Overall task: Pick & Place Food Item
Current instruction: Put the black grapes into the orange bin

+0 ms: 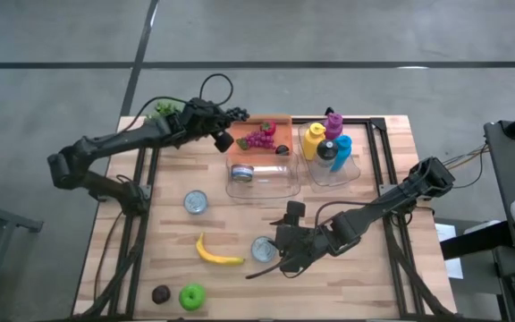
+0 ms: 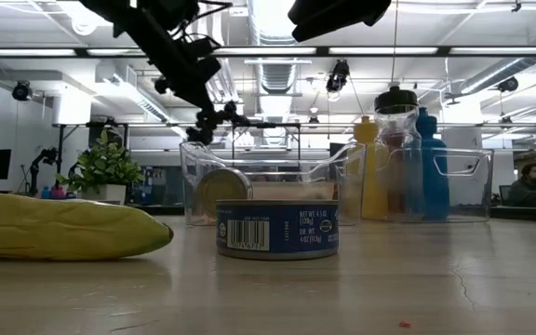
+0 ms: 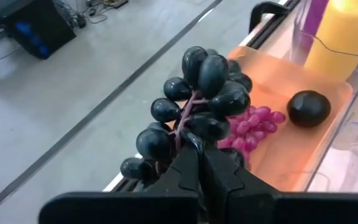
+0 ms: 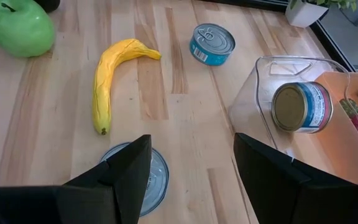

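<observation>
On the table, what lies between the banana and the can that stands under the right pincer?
Only bare wood. In the right wrist view the banana and the can below the open right pincer have nothing between them.

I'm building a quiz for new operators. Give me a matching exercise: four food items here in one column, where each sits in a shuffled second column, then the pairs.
1. dark grapes
2. banana
3. pink grapes
4. tipped can

a. in the orange tray
b. inside the clear bin
c. held by the left gripper
d. on the bare table

Pairs: 1-c, 2-d, 3-a, 4-b
</observation>
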Tool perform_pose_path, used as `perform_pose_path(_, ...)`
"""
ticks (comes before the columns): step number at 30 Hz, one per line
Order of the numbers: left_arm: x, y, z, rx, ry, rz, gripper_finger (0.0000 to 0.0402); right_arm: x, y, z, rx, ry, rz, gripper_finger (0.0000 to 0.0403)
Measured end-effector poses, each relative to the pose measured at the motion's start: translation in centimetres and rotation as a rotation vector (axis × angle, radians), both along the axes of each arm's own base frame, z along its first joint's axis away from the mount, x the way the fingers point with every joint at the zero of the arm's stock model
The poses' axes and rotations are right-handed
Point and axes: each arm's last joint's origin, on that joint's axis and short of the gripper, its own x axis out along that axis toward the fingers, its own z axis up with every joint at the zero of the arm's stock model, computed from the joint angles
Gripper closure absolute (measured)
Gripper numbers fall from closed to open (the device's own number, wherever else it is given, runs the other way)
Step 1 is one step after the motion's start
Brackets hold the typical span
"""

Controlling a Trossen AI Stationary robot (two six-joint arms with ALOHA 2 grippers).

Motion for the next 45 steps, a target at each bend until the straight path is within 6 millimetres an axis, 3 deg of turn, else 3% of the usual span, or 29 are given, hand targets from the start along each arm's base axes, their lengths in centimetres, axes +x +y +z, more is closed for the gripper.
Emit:
perform_pose_path(20, 4.0, 1.6, -3.5, -0.02, -0.066, -0.082, 0.0399, 0.0, 0.0, 0.0, -0.014, 0.002, 0.012, 0.0179)
perform_pose_path(29, 5.9, 2.7, -6.6, -0.022, -0.044, -0.082, 0.0399, 0.1, 0.0, 0.1, -0.016, -0.003, 0.017, 0.0179)
perform_pose_path(35, 6.4, 3.4, -8.4, -0.026, 0.017, -0.031, 0.0399, 0.1, 0.1, 0.1, -0.025, -0.005, 0.027, 0.0179)
perform_pose_path(40, 6.4, 3.5, -8.6, -0.031, 0.024, -0.029, 0.0395, 0.1, 0.1, 0.1, -0.029, -0.004, 0.031, 0.0179)
perform_pose_path(45, 6.3, 3.5, -8.7, -0.032, 0.026, -0.023, 0.0365, 0.1, 0.1, 0.1, -0.028, -0.005, 0.031, 0.0179)
